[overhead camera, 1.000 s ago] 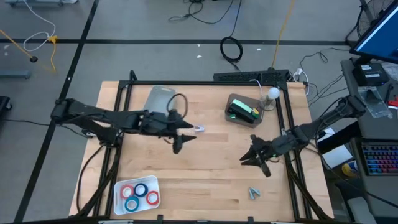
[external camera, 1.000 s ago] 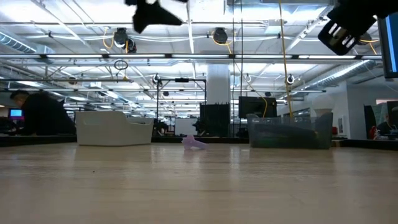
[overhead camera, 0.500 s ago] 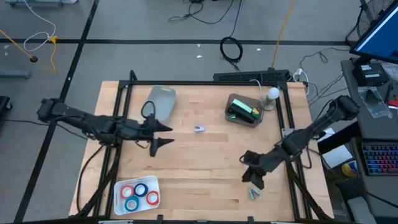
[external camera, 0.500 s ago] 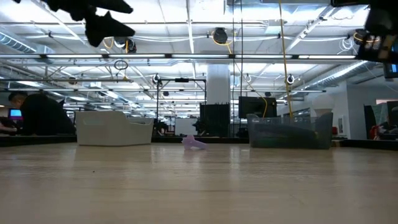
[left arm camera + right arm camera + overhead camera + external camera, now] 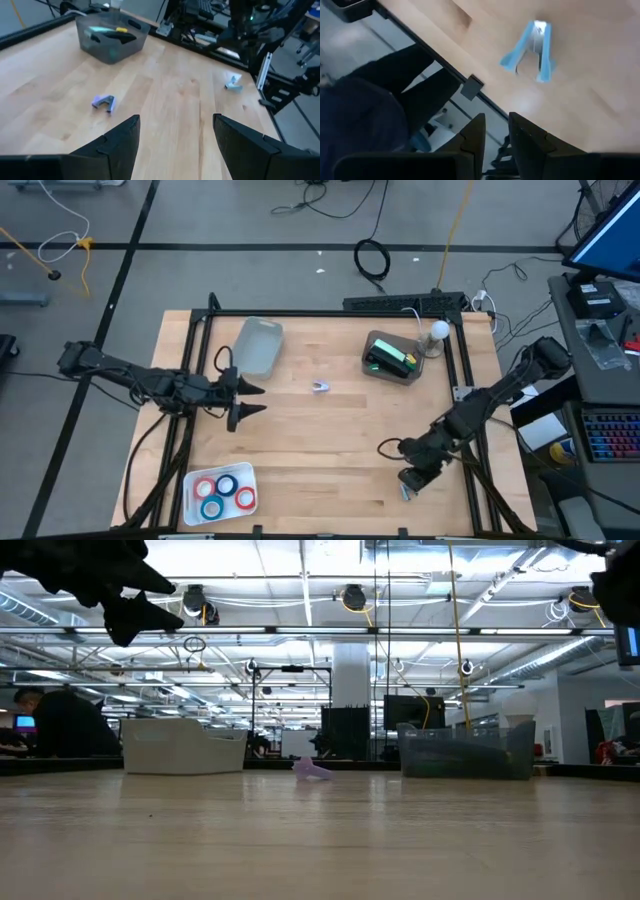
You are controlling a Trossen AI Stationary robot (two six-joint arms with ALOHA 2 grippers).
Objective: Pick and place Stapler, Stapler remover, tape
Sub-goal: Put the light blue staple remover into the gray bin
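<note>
A blue staple remover [image 5: 407, 491] lies by the table's near right corner; in the right wrist view the blue staple remover [image 5: 532, 49] is just beyond my right gripper [image 5: 496, 125], which hovers over it with a narrow gap between its fingers. A purple staple remover [image 5: 320, 387] lies mid-table. My left gripper [image 5: 247, 400] is open above the table's left half, touching nothing. A green stapler [image 5: 389, 361] lies in a grey bin [image 5: 372, 346]. Red and blue tape rolls [image 5: 224, 491] lie flat in a white tray [image 5: 192, 483].
A clear tray [image 5: 258, 345] sits at the far left of the table. A black frame rail [image 5: 470, 470] runs along the right edge beside my right gripper. A white bulb-like object [image 5: 438, 331] stands near the far right corner. Bare wood lies between the two arms.
My left gripper has drawn back toward the table's left edge, away from the purple staple remover. My right gripper has moved toward the near edge and down to the blue staple remover. Neither staple remover has moved.
</note>
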